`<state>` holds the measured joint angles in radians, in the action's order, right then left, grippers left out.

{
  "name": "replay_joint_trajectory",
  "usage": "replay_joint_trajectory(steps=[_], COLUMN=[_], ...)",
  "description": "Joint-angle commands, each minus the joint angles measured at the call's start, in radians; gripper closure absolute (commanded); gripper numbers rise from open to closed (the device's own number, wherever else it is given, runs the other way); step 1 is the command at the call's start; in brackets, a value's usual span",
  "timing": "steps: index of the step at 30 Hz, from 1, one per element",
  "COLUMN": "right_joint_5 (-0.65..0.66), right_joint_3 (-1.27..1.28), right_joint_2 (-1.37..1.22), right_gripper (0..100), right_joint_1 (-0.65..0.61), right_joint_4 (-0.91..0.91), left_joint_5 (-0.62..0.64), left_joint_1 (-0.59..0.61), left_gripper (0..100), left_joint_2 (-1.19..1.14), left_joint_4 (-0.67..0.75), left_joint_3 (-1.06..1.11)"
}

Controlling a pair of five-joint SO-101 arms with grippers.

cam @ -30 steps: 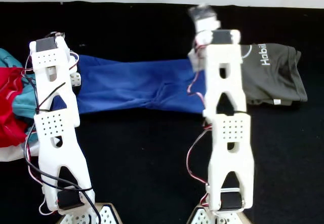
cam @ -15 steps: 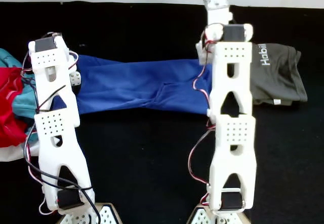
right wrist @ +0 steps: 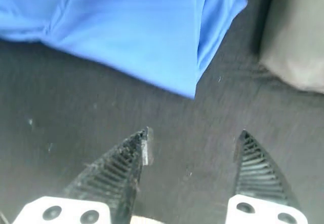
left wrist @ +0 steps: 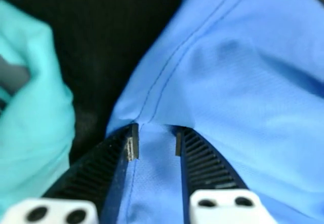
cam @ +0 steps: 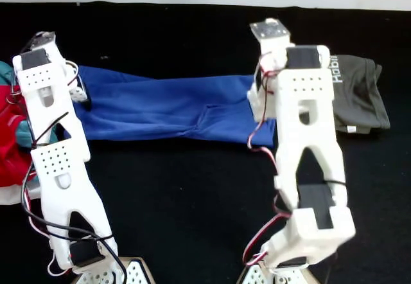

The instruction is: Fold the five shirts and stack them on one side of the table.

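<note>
1. Table (cam: 180,187): a black surface is carrying all the cloth. Both arms are standing at its near edge and reaching toward the far edge.
2. Blue shirt (cam: 160,107): it is lying flat and drawn out lengthwise, parallel to the far edge. It is running from near the left edge to right of centre, with a creased fold about halfway along. In the right wrist view its end (right wrist: 131,31) is showing a doubled edge and one pointed corner on the black surface.
3. Heap at the left edge: a red shirt (cam: 9,142), a teal shirt (left wrist: 30,133) and a white garment (cam: 9,197) are lying bunched together, unfolded. The teal one is sitting just beside the blue shirt's left end.
4. Grey shirt (cam: 359,97): it is lying folded near the right edge, just beside the blue shirt's right end. I cannot tell whether the two are touching.
5. Right gripper (right wrist: 195,140): its jaws are standing wide apart and holding nothing. It is hanging over bare table just off the blue shirt's pointed corner, with the grey shirt (right wrist: 298,36) to one side.
6. Left gripper (left wrist: 154,140): its jaws are partly open and opening, astride a ridge of the blue shirt (left wrist: 243,72) at its left end. The fabric is lying loose between the tips beside a stitched seam.
</note>
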<state>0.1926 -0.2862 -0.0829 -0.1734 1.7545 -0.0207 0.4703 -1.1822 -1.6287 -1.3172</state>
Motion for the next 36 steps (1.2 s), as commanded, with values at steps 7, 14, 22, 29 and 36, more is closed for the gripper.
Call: replay_joint_trajectory(steps=[7, 14, 22, 29, 36], right_joint_5=[-0.002, -0.008, -0.003, -0.003, -0.002], right_joint_3=[0.157, 0.186, 0.183, 0.183, 0.185], right_joint_2=[0.183, 0.185, 0.185, 0.185, 0.251], right_gripper=[73.9, 73.9, 73.9, 73.9, 73.9], right_joint_1=[-0.008, -0.01, -0.01, -0.01, -0.002], right_joint_4=[-0.031, -0.044, -0.044, -0.042, 0.008], left_joint_5=[-0.018, -0.041, -0.071, -0.071, -0.135], left_joint_1=[-0.012, 0.045, 0.047, 0.031, -0.03], left_gripper=[86, 86, 86, 86, 92], left_joint_2=[0.027, 0.016, -0.085, -0.113, -0.117], left_joint_4=[-0.101, -0.083, 0.068, 0.061, -0.025], left_joint_3=[-0.17, -0.193, -0.054, -0.117, -0.116])
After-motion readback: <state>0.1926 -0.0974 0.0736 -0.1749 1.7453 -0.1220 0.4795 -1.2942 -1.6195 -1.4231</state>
